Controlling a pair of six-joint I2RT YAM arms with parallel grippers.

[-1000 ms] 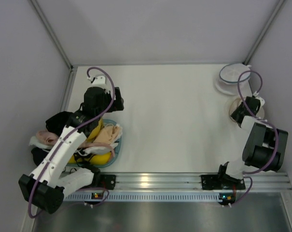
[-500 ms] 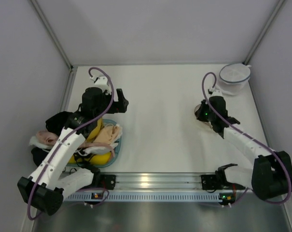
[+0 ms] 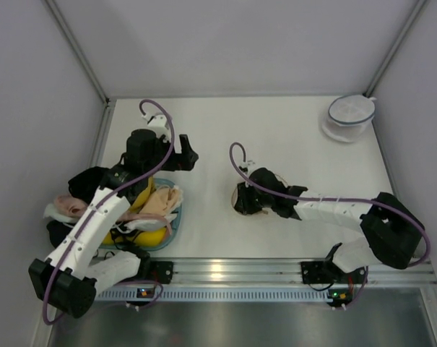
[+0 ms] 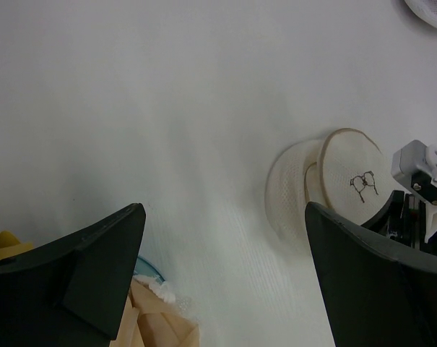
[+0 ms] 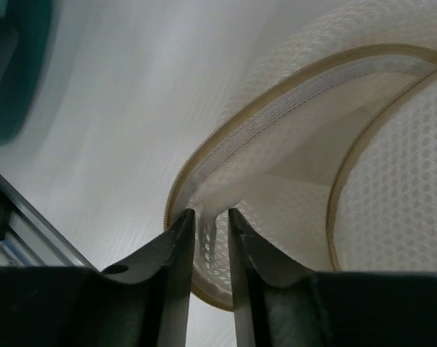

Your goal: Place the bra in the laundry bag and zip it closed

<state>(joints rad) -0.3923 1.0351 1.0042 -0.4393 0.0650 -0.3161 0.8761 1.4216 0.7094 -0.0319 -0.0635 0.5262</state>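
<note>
The laundry bag [image 3: 237, 204] lies open near the table's middle, white mesh with a tan zip rim. In the left wrist view its lid [image 4: 352, 177] shows a small dark mark. My right gripper [image 3: 247, 195] is shut on the mesh at the bag's rim [image 5: 276, 116], with a fold of it pinched between the fingers [image 5: 176, 249]. The mustard-yellow bra [image 3: 152, 238] lies in the pile at the left, partly under a peach garment [image 3: 160, 202]. My left gripper [image 3: 183, 155] is open and empty above the table, just right of the pile.
A teal-rimmed basket [image 3: 177, 219] holds the pile, with black [image 3: 88, 181] and pink [image 3: 65, 206] garments beside it. A second round bag with a blue rim [image 3: 352, 112] sits at the back right. The metal rail [image 3: 225, 271] runs along the near edge.
My right arm has swung left from the right edge, dragging the laundry bag to the table's middle. My left gripper has shifted slightly right.
</note>
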